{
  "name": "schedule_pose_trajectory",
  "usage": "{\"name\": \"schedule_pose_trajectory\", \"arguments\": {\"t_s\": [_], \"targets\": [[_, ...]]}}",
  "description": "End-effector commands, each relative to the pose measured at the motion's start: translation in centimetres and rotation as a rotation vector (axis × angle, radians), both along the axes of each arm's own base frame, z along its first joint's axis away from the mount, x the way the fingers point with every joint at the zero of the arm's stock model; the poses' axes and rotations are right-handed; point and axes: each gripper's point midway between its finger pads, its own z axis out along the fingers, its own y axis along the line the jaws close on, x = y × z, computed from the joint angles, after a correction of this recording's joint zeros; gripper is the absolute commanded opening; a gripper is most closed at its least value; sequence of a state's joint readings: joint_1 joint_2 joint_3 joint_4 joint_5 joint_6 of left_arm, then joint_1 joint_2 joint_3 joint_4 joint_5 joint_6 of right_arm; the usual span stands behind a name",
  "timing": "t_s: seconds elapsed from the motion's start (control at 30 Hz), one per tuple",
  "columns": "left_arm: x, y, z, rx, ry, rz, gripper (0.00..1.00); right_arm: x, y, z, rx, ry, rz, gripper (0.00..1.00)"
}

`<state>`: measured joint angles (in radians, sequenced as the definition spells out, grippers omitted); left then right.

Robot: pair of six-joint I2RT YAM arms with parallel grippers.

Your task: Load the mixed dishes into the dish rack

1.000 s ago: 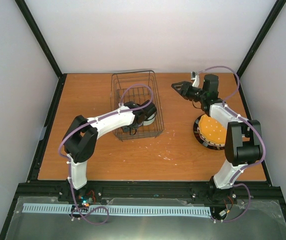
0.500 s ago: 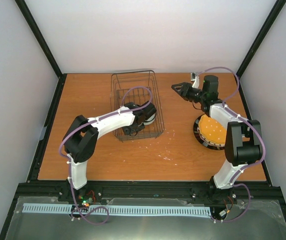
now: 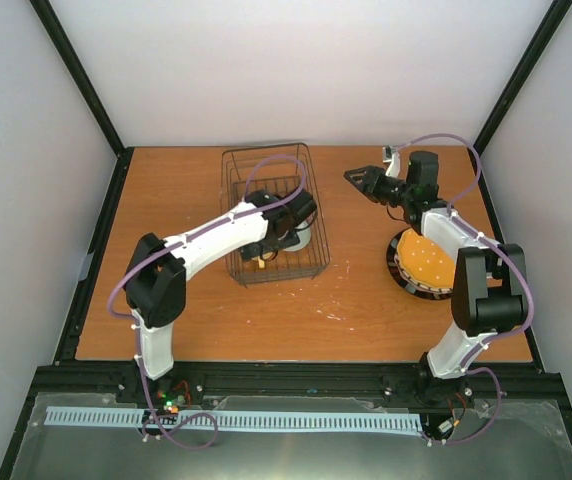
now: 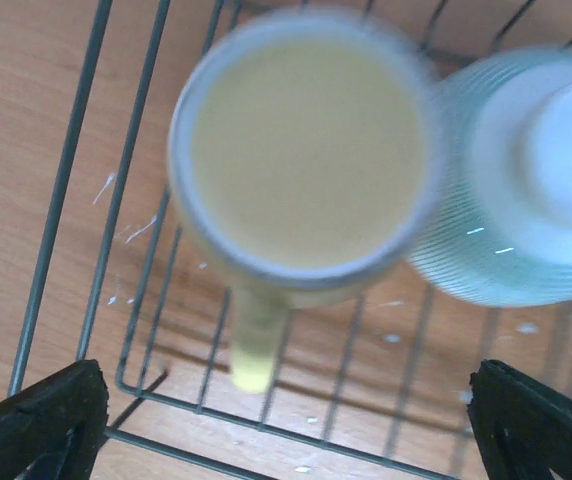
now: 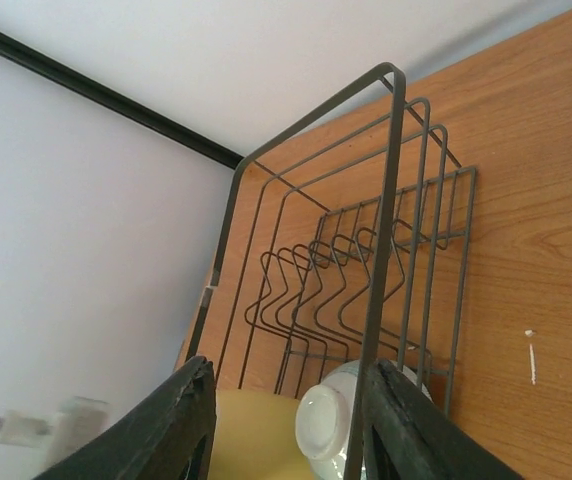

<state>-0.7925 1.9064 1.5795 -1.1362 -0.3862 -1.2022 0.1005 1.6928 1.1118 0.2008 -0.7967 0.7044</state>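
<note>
The wire dish rack [image 3: 266, 150] stands left of the table's middle. Inside its near end a cream-yellow mug [image 4: 306, 150] stands upside down with its handle [image 4: 256, 340] toward the camera. Beside it lies an upturned pale blue-green bowl [image 4: 536, 180]. My left gripper [image 4: 286, 430] hovers above the mug, open wide, its fingertips [image 4: 36, 420] at the frame corners and empty. My right gripper [image 3: 361, 180] hangs open and empty to the right of the rack, facing it. A stack of plates, the orange-yellow dotted plate [image 3: 428, 258] on top, lies under the right arm.
The rack's upright dividers [image 5: 316, 290] fill its far half with nothing in them. White specks mark the wooden table [image 3: 196, 310] in front of the rack. Black frame rails [image 3: 96, 250] and pale walls border the table.
The left gripper has opened from nearly shut, let go of the mug in the rack, and drawn up and away from it. The right arm has stayed put.
</note>
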Motion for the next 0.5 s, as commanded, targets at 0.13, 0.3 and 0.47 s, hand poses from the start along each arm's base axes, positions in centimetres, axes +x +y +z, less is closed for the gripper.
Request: {"name": "schedule_pose_trajectory", "arguments": {"t_s": [0.13,0.3,0.47], "targets": [[4.7,-1.9,14.0,-0.041,-0.367,-0.131,1.0,0.9,-2.1,2.7,-0.102,-0.058,-0.062,0.4],[9.3,-5.0,26.2,-0.117,-0.764,-0.406,1.0,1.8,-7.8,1.9,-0.309,0.04,-0.267,0.32],[12.6,-6.6,30.9,-0.386,-0.902,-0.666,0.98,-1.1,-17.6,-1.4,-0.469,0.303,-0.508,0.3]]}}
